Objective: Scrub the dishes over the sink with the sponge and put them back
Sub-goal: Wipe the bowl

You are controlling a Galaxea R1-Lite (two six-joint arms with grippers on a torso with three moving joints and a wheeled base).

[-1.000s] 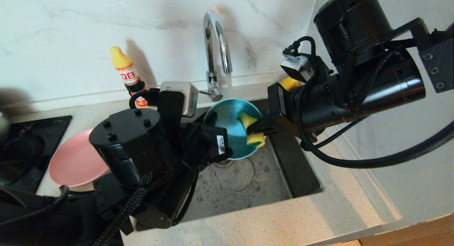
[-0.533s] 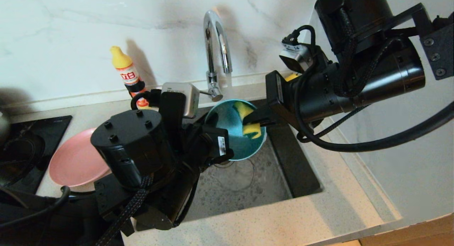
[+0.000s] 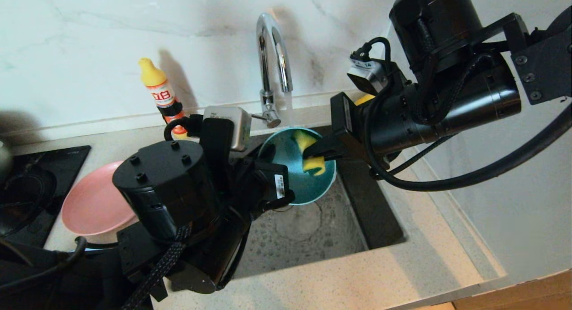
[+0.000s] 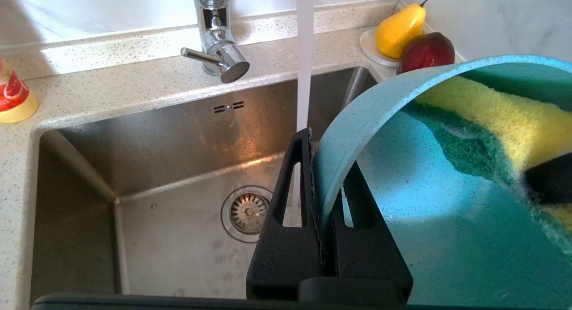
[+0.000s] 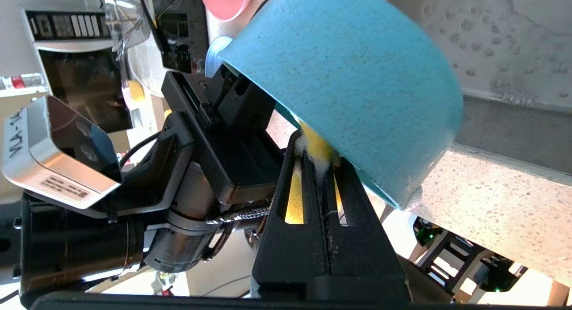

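The teal bowl (image 3: 286, 160) hangs tilted over the sink (image 3: 308, 229), its open side toward the right arm. My left gripper (image 4: 319, 167) is shut on the bowl's rim (image 4: 353, 122). My right gripper (image 3: 313, 156) is shut on the yellow and green sponge (image 3: 308, 153), which presses inside the bowl (image 4: 447, 203). In the right wrist view the sponge (image 5: 315, 144) shows at the fingertips under the bowl's outer wall (image 5: 357, 86). The pink plate (image 3: 91, 203) lies on the counter to the left. The light-blue plate is mostly hidden behind the left arm.
Water runs from the chrome tap (image 3: 270, 64) past the bowl toward the drain (image 4: 246, 211). A yellow-capped bottle (image 3: 161, 93) stands by the back wall. A pear (image 4: 400, 26) and a dark red fruit (image 4: 426, 51) sit at the sink's far right corner. A black hob (image 3: 27, 189) lies far left.
My right gripper has slid the sponge upward and deeper across the inside of the bowl. The left gripper has kept the bowl in place.
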